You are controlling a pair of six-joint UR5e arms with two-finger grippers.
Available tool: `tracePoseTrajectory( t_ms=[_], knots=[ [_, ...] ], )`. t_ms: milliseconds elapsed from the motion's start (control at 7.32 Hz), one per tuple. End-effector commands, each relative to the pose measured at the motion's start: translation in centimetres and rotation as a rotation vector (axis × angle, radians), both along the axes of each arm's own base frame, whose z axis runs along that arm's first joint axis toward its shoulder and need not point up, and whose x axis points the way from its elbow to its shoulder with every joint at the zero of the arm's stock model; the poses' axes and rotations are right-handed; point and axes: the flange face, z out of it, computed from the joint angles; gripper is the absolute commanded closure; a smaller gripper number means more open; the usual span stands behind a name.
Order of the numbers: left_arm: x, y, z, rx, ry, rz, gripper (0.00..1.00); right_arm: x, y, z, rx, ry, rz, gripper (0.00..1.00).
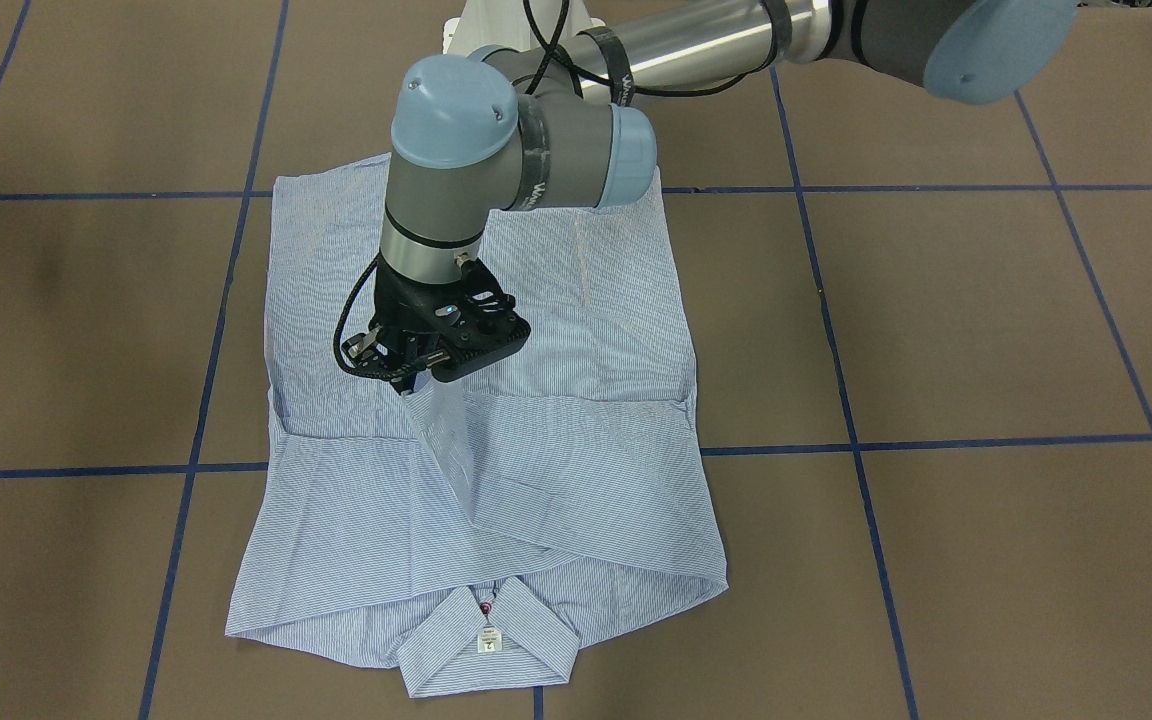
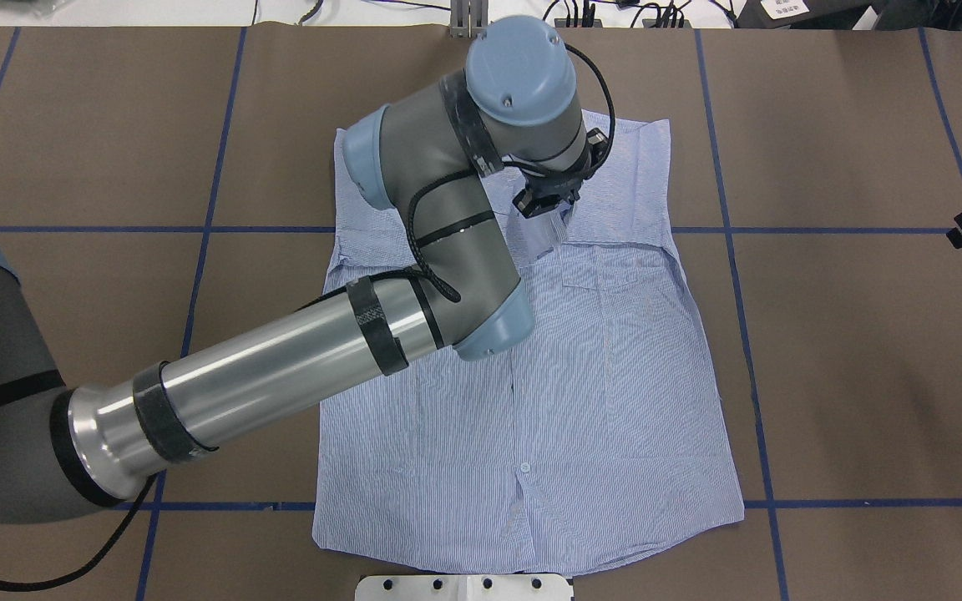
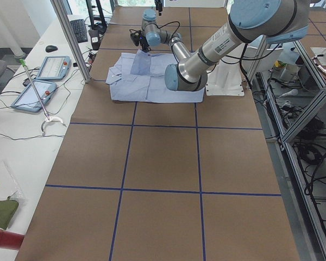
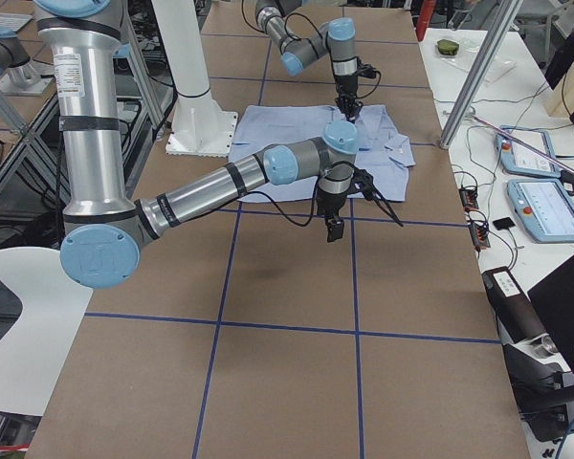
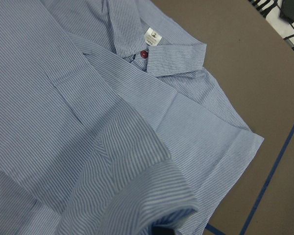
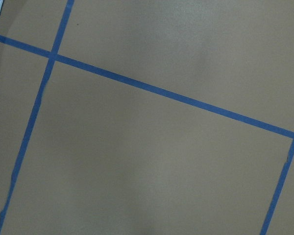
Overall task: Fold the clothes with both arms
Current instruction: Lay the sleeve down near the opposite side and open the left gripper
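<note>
Sleeve of shirt between left jaws, rest flat.

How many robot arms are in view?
2. The left arm reaches over the shirt, its hand pinching the fabric; the right arm hangs over the table beside it.

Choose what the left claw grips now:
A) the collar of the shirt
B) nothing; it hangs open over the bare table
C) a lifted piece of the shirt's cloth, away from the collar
C: the left claw pinches a raised fold of the shirt, while the collar lies flat, apart from it.
</note>
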Motion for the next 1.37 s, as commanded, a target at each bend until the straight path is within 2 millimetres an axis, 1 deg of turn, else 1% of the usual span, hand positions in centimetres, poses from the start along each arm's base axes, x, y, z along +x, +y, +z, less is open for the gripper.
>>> tracePoseTrajectory(
  t_ms=[0, 137, 273, 410, 547, 683, 957, 1093, 1230],
  knots=[
    [4.9, 3.0, 1.8, 0.028, 0.016, 0.000, 1.00, 0.0, 0.0, 0.1, -0.002, 0.000, 0.000, 0.00],
    [5.5, 3.8, 1.5, 0.036, 0.028, 0.009, 1.00, 0.0, -0.1, 0.0, -0.002, 0.000, 0.002, 0.00],
    [6.1, 5.0, 0.4, 0.044, 0.042, 0.024, 1.00, 0.0, -0.1, 0.1, -0.003, 0.000, 0.002, 0.00],
    [6.8, 6.6, -1.0, 0.060, 0.073, 0.043, 1.00, -0.1, -0.2, 0.2, -0.006, 0.001, 0.002, 0.00],
    [6.8, 7.2, -2.2, 0.095, 0.122, 0.040, 0.70, -0.1, -0.3, 0.2, -0.006, 0.001, 0.002, 0.00],
    [6.5, 7.1, -2.5, 0.152, 0.169, 0.011, 0.01, -0.1, -0.3, 0.2, -0.007, 0.001, 0.003, 0.00],
    [6.5, 7.3, -2.6, 0.167, 0.168, -0.004, 0.00, -0.1, -0.3, 0.2, -0.007, 0.001, 0.003, 0.00],
    [6.4, 7.2, -2.0, 0.163, 0.156, -0.004, 0.00, -0.2, -0.3, 0.1, -0.007, -0.002, 0.000, 0.00],
    [5.6, 7.3, -0.9, 0.165, 0.112, 0.006, 0.00, -0.6, -0.1, -0.4, -0.035, -0.055, 0.000, 0.00]
  ],
)
